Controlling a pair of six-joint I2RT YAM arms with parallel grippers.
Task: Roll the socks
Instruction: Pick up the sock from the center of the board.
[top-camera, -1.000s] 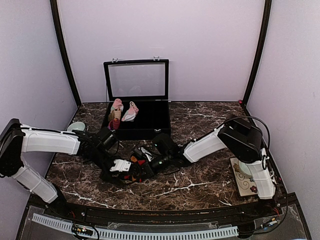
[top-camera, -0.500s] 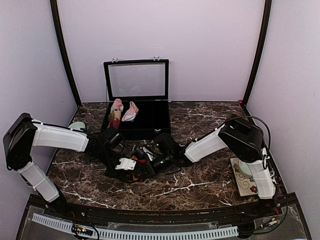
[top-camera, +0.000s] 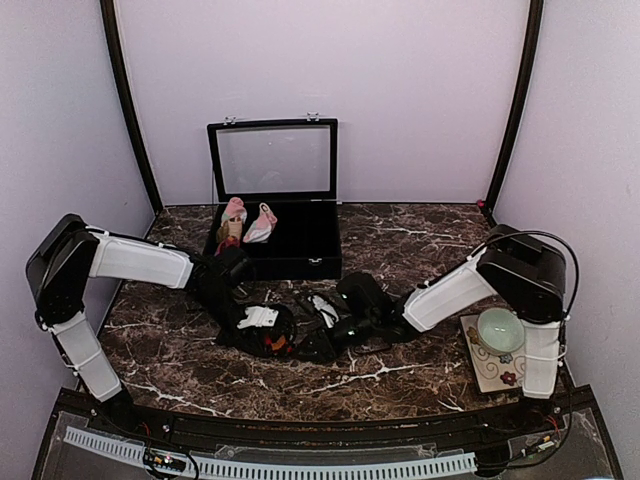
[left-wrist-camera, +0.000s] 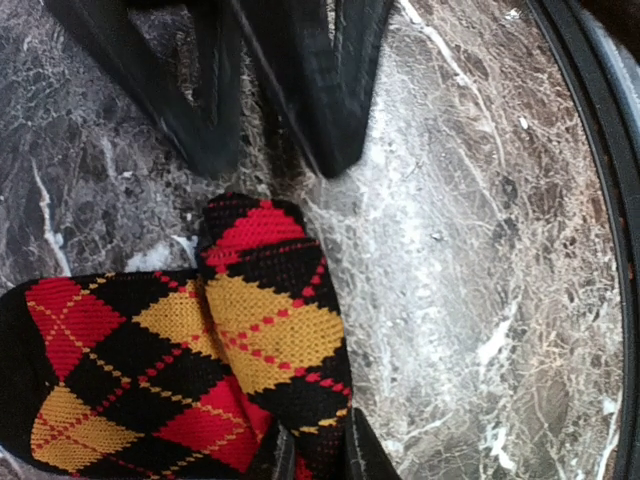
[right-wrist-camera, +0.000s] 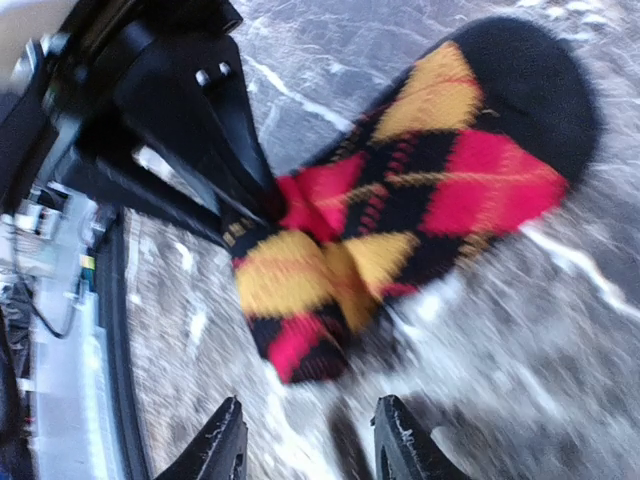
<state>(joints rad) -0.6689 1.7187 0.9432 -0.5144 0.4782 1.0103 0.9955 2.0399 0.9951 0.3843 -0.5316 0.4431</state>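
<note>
The black argyle sock (left-wrist-camera: 230, 330), with red, orange and yellow diamonds, lies folded on the marble table (top-camera: 420, 370), left of centre in the top view (top-camera: 274, 344). My left gripper (left-wrist-camera: 320, 455) is shut on its folded edge; it also shows in the top view (top-camera: 262, 332). My right gripper (right-wrist-camera: 308, 445) is open and empty, a little short of the sock (right-wrist-camera: 400, 200), just to its right in the top view (top-camera: 318, 340). The right wrist view is blurred. A pink sock (top-camera: 263, 224) lies in the black case.
A black case (top-camera: 300, 266) with its glass lid (top-camera: 272, 160) up stands at the back, holding a pink-topped tan-and-red roll (top-camera: 231, 228). A pale green bowl (top-camera: 500, 328) sits on a patterned mat (top-camera: 488, 372) at the right edge.
My right gripper has let go of the argyle sock and pulled back to the right. My left arm has swung right with the sock. The right arm's shift uncovered the bowl.
</note>
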